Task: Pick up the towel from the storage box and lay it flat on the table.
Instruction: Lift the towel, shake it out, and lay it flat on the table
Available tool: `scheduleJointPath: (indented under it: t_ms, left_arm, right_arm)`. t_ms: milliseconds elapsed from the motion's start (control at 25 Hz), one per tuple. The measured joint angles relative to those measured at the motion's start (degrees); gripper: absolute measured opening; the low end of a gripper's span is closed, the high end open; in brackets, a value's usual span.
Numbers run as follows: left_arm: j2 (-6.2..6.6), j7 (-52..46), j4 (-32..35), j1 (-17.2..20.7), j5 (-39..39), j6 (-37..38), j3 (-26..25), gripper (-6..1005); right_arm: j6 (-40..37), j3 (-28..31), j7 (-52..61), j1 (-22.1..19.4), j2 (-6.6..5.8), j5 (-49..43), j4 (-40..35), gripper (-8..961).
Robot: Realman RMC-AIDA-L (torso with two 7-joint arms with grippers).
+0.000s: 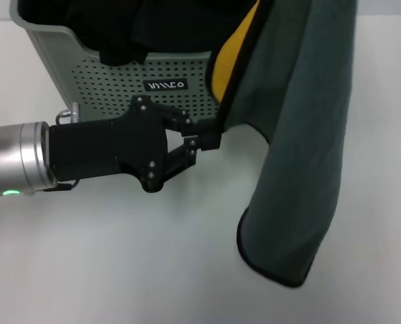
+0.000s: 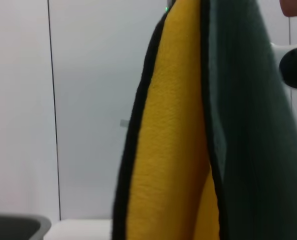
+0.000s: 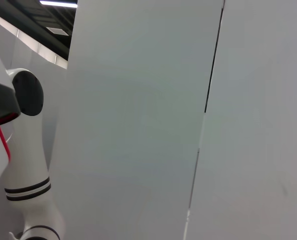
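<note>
The towel (image 1: 308, 135) hangs down from above the head view's top edge, dark green with black edging, and its lower hem ends just over the table (image 1: 119, 263). A fold shows its yellow reverse (image 1: 231, 61). My left gripper (image 1: 210, 138) reaches in from the left in front of the storage box (image 1: 86, 67) and is shut on the towel's black edge. The middle and right of the left wrist view are filled by the towel's yellow side (image 2: 168, 150) and green side (image 2: 258, 140). My right gripper is out of view.
The storage box stands at the back left with black fabric (image 1: 153, 27) inside it. The right wrist view shows only grey wall panels (image 3: 138, 125) and part of a white robot body (image 3: 23, 150).
</note>
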Motion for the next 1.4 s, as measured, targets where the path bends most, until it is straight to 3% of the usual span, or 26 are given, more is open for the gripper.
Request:
scheduleJointPath:
  t_ms: [240, 440, 760, 1120, 1400]
  left_arm:
    - [-0.06, -0.7, -0.1, 0.0, -3.0, 1.6, 0.4, 121]
    - [-0.10, -3.0, -2.4, -1.8, -5.8, 3.2, 1.0, 153]
    - [0.03, -1.3, -7.4, -4.4, -5.8, 2.4, 0.3, 203]
    - [0.32, -0.5, -8.7, -6.1, -5.5, 3.3, -1.7, 259]
    - [0.74, -1.9, -10.4, -8.2, -4.7, 6.1, -1.7, 470]
  right_arm:
    - [-6.2, 5.9, -0.9, -0.4, -2.71, 0.1, 4.8, 35]
    - [-10.6, 8.3, -2.6, 0.4, -4.22, 0.6, 9.6, 38]
    - [-12.3, 8.3, -3.2, 0.0, -4.66, 1.9, 11.1, 42]
    - [-12.4, 3.8, -3.0, -0.9, -5.09, 5.4, 10.9, 47]
    - [-12.4, 3.7, -3.0, -0.9, -4.92, 5.5, 10.9, 51]
